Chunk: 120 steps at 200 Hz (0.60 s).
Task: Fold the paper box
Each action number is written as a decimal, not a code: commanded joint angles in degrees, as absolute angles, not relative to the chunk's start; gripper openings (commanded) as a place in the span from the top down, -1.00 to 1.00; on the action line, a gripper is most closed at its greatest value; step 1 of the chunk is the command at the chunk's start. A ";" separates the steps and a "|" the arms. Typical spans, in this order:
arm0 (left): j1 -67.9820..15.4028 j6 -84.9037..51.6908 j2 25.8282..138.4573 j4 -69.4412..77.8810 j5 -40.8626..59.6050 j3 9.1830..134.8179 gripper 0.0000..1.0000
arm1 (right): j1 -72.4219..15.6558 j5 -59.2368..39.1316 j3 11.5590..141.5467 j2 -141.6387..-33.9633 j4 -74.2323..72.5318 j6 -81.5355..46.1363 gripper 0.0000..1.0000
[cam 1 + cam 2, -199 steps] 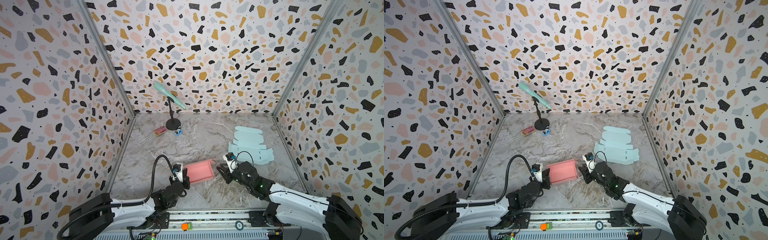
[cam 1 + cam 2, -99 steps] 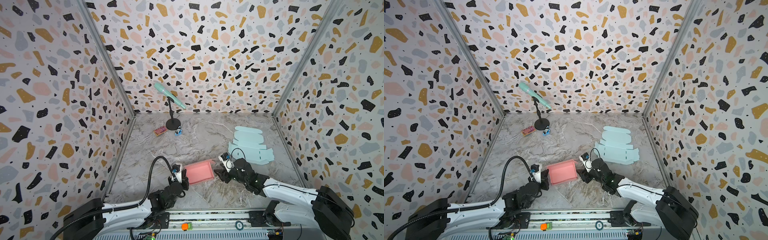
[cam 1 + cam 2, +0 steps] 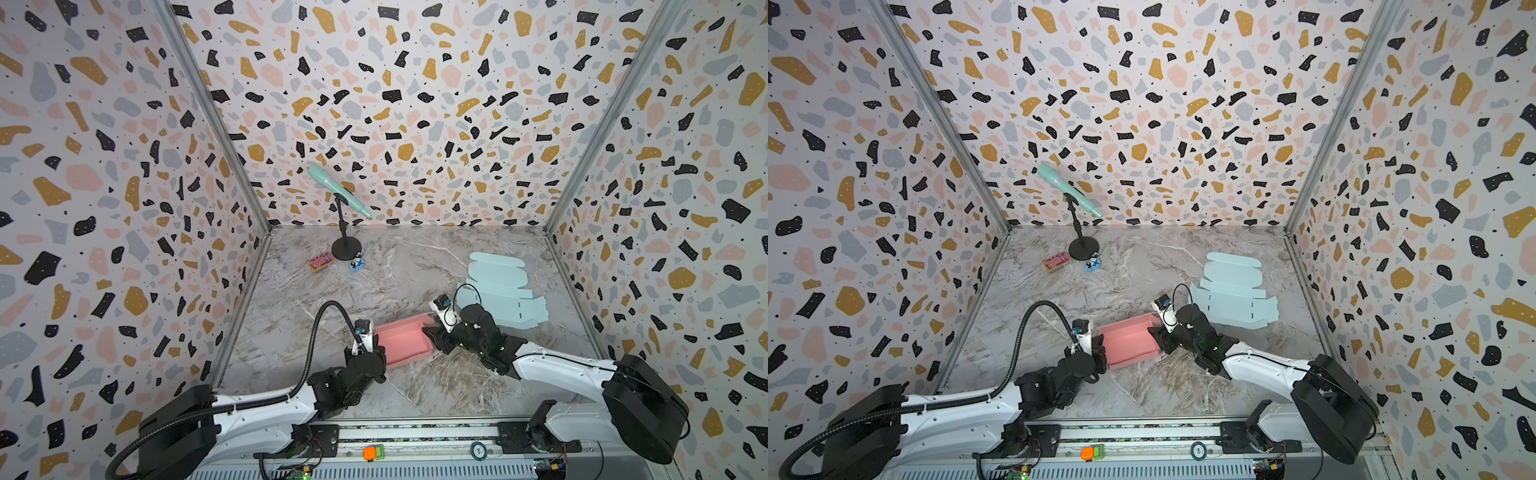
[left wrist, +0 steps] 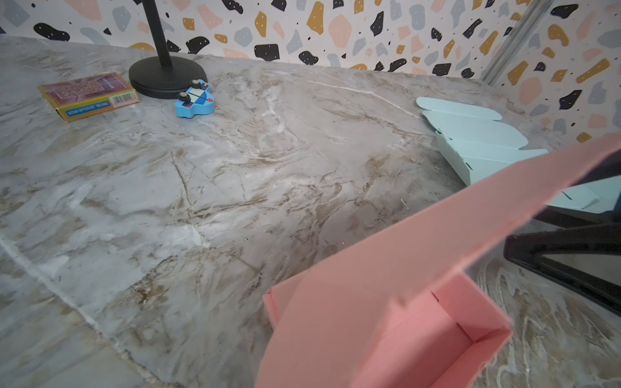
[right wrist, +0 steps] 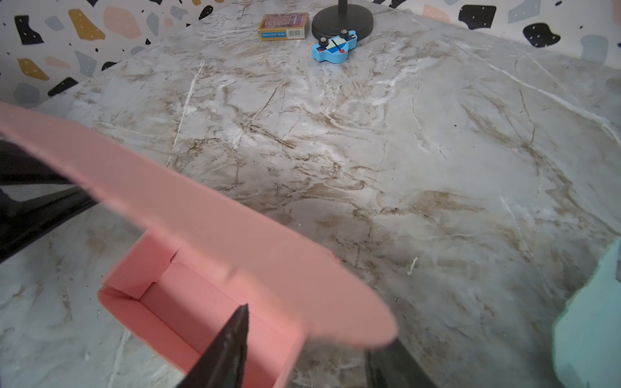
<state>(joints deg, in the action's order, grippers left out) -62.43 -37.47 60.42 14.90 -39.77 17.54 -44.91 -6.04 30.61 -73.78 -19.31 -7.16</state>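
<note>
Midway between both jaws, pink box [image 3: 401,343], lid flap raised; left jaws clamped shut on one end wall; right jaws part-open, straddling opposite end wall.

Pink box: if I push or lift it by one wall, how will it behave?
The pink box looks like thin card, so a pinched wall would probably flex rather than stay stiff. It is empty, so likely very light and apt to slide on the smooth table when pushed. Its lid stands loose and unlatched, so it may flop.
</note>
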 commanded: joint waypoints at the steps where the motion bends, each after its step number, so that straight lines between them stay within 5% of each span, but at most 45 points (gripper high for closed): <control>1: -62.75 -41.05 63.38 9.60 -38.49 19.66 1.00 | -44.65 -7.44 32.95 -74.24 -19.47 -5.95 0.15; 47: -62.71 -40.72 63.29 8.81 -38.49 21.00 1.00 | -44.59 -7.82 33.06 -74.01 -18.62 -5.49 0.48; 120: -62.75 -35.87 63.33 11.27 -40.20 20.98 1.00 | -45.01 -9.23 32.21 -72.78 -18.53 -6.56 0.60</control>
